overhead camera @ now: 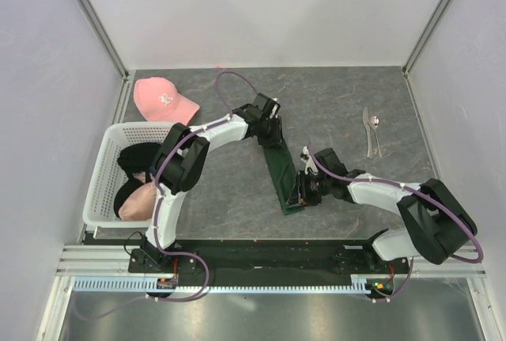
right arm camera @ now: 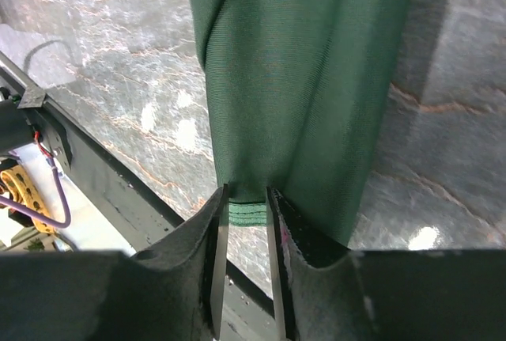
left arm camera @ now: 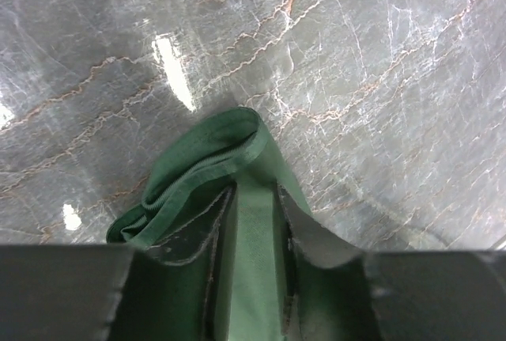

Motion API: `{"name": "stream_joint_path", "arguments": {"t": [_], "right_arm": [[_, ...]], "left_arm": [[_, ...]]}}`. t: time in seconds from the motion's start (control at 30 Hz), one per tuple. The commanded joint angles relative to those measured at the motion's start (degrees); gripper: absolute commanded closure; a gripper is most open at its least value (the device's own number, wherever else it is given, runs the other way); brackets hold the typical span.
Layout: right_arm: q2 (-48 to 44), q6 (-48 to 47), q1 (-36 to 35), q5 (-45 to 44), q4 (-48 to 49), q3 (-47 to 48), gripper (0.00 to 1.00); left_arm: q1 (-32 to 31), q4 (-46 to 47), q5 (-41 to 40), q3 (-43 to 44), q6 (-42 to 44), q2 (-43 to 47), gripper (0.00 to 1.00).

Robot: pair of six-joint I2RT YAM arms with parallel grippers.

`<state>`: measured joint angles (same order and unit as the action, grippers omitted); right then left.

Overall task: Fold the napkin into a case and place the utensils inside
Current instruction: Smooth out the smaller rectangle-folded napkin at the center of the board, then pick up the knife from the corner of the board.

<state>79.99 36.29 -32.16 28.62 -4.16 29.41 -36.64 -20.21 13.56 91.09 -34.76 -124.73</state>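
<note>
Setting: a grey marbled surface (overhead camera: 332, 96) inside white panel walls, seen from above. A white basket (overhead camera: 99, 175) with dark clothing in it sits at the left edge of the frame. A pink cap (overhead camera: 162, 98) lies just above it.

Task status: the napkin (overhead camera: 283, 176) lies near the middle of the frame as a long narrow green band, running from upper left to lower right. We judge the folding to be well advanced. We cannot tell from any view whether the band already forms a closed pocket. The utensils (overhead camera: 372, 131) lie side by side at the upper right, well apart from the cloth and untouched. Loading them is the part not yet done.

Arms: the left arm reaches from the lower left up and across to the band's upper end. The right arm comes in low from the lower right, its wrist turned toward the band's lower end.

Left pincer (left arm camera: 257, 198): nearly closed, with a layered strip of cloth filling the gap between its fingers. The bunched folds of the napkin spread beyond the tips.

Right pincer (right arm camera: 247, 198): equally narrow, nipping the stitched hem at the cloth's end. The band stretches away from it toward the top of the wrist view.

We take it that the two ends are being held for a final fold or straightening.
</note>
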Motion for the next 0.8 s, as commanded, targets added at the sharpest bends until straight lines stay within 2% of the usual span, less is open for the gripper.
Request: {"name": "stream_joint_path", "arguments": {"t": [0.0, 0.13, 0.23, 0.33, 0.4, 0.5, 0.53, 0.6, 0.67, 0.77], "right_arm": [[-4.0, -0.3, -0.2, -2.0, -5.0, 5.4, 0.66], [-7.7, -2.5, 2.3, -10.6, -15.5, 13.0, 0.55], [-7.3, -4.9, 10.3, -16.0, -23.8, 18.5, 0.43], [-3.2, -7.9, 20.6, -22.8, -28.2, 25.5, 0.29], [0.2, -9.2, 23.7, -28.3, -28.8, 31.7, 0.21], [10.0, -12.2, 29.5, -31.3, -29.5, 40.7, 0.21], [15.8, -13.3, 31.4, -32.2, -30.5, 43.3, 0.21], [24.0, -17.4, 31.9, -35.2, -31.8, 51.3, 0.23], [28.4, -19.9, 33.8, -37.0, -33.6, 57.9, 0.26], [33.4, -23.3, 35.3, -37.0, -34.8, 62.6, 0.30]], "left_arm": [[0.3, -1.4, -1.2, 1.7, 3.2, 4.0, 0.63], [0.3, -1.4, -1.1, -1.6, 3.3, 12.7, 0.56], [0.1, -0.9, -1.2, -6.6, 2.3, 21.4, 0.51], [-0.6, 0.0, 0.2, -14.0, 1.5, 30.1, 0.44], [-1.4, 1.1, 2.3, -17.4, 0.4, 35.8, 0.43], [-3.8, 3.0, 4.9, -23.3, -0.5, 42.2, 0.44], [-4.7, 3.3, 5.0, -25.5, -0.7, 43.4, 0.45], [-7.5, 3.9, 5.0, -27.6, -1.0, 46.5, 0.46], [-9.1, 4.8, 5.2, -30.3, -1.4, 47.9, 0.47], [-11.5, 5.7, 5.9, -32.7, -1.7, 48.8, 0.48]]}}
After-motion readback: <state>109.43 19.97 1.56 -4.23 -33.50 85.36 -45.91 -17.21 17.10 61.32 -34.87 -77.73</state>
